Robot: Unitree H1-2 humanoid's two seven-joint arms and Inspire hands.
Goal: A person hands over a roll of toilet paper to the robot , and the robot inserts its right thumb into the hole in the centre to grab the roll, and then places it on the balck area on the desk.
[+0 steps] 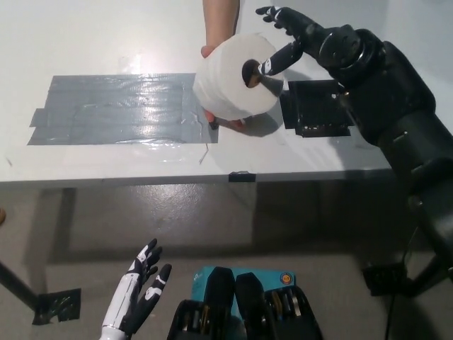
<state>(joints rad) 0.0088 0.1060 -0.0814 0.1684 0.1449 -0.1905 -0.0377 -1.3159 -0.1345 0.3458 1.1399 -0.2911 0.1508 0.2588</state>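
White surface (106, 42), seen from above; grey floor (283, 227) beneath its near edge.

Item: roll of toilet paper (237, 76), white, held up above the surface by a person's hand (216, 49) that reaches in from the far side, with fingertips showing under the roll's lower edge. Centre hole faces the right hand.

Item: right hand (297, 35), black, on a black arm (396, 120) entering from the right. One of its fingers (272, 62) points into the roll's centre hole, its tip at or just inside the opening; how deep it goes cannot be told. Remaining fingers spread apart above and beyond the roll, clear of it. The hand is unclenched and does not yet grip the roll.

Item: black area (318, 106), a dark square patch flat on the surface, just below the pointing finger and beside the roll on the arm's side. Partly covered at its right edge by the black arm.

Item: grey taped patch (117, 110), wide and glossy, flat on the surface on the far side of the roll from the fingers. The roll overlaps its nearest corner in view.

Item: left hand (138, 297), white, low over the floor, well apart from the roll, fingers apart and holding nothing.
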